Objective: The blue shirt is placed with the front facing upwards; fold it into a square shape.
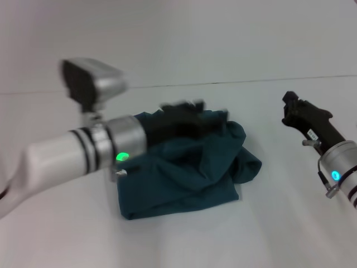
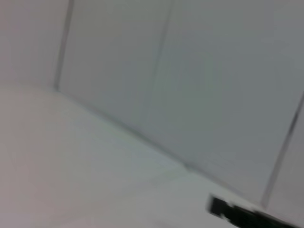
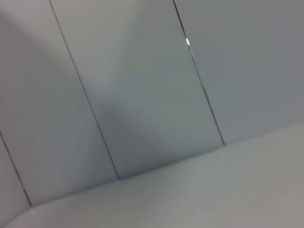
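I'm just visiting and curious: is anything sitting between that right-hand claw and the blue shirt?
Nothing visible does. Only bare white table lies between the right gripper and the bunched blue shirt. The left gripper is over the shirt's far edge, on the other side.

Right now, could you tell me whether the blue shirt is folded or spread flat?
Neither: the blue shirt lies as a rumpled, bunched bundle.

A white table (image 1: 234, 234) meets panelled wall (image 3: 142, 95).
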Controlling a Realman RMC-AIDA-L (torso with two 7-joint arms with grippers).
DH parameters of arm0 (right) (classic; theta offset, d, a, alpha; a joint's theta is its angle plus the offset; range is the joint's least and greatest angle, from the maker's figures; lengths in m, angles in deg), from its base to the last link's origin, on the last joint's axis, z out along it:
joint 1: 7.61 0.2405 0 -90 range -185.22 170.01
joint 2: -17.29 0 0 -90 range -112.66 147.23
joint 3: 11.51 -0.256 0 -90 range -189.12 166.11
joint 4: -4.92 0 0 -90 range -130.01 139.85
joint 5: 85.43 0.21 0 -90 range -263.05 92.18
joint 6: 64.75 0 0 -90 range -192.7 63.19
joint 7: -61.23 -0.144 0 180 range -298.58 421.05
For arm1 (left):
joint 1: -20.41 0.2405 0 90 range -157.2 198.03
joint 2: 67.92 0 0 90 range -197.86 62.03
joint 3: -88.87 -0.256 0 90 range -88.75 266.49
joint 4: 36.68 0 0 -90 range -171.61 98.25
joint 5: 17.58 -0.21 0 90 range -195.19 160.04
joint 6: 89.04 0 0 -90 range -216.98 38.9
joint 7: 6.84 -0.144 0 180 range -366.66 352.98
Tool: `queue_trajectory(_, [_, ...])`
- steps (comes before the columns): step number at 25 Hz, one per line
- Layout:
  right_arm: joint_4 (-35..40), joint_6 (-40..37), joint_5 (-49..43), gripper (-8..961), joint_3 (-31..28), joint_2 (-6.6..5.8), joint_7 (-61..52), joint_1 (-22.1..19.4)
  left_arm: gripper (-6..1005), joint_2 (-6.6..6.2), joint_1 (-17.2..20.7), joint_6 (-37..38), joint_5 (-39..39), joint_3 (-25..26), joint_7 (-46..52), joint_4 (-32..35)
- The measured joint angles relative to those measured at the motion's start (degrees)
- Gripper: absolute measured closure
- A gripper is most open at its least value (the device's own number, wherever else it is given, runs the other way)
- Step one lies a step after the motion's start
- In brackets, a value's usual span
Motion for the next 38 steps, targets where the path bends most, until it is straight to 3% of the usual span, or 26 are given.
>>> queue_trajectory(3, [2.26, -4.01, -2.08, 953, 1.09, -0.04, -3.45, -0.34, 393, 0.00, 6.87, 1.19, 8.09, 1.82, -11.40, 3.80])
queue_trajectory(6, [3.96, -9.00, -6.57, 953, 4.29, -0.02, -5.13, -0.40, 332, 0.00, 10.93, 6.21, 15.52, 6.18, -19.86, 2.89])
queue_trajectory(11, [4.89, -17.29, -14.61, 953, 10.81, 0.12, -4.38, -0.42, 229, 0.00, 12.18, 18.23, 22.25, 14.64, -28.36, -6.38])
queue_trajectory(15, [3.76, -19.18, -18.19, 954, 14.58, 0.25, -2.41, 0.28, 219, 0.00, 12.42, 21.32, 22.99, 16.92, -30.97, -9.56])
queue_trajectory(19, [2.85, -16.91, -20.44, 954, 16.80, 0.49, -2.15, 2.32, 213, 0.00, 12.72, 21.33, 23.08, 17.02, -31.53, -10.38])
queue_trajectory(26, [-2.02, -6.22, -20.51, 954, 17.90, 0.48, -2.21, 4.63, 213, -0.03, 12.69, 21.01, 23.18, 17.07, -31.84, -11.74])
queue_trajectory(38, [-3.33, -0.41, -13.36, 954, 13.04, -0.09, -7.71, -2.49, 213, -0.20, 12.79, 20.65, 23.22, 17.20, -32.32, -11.93])
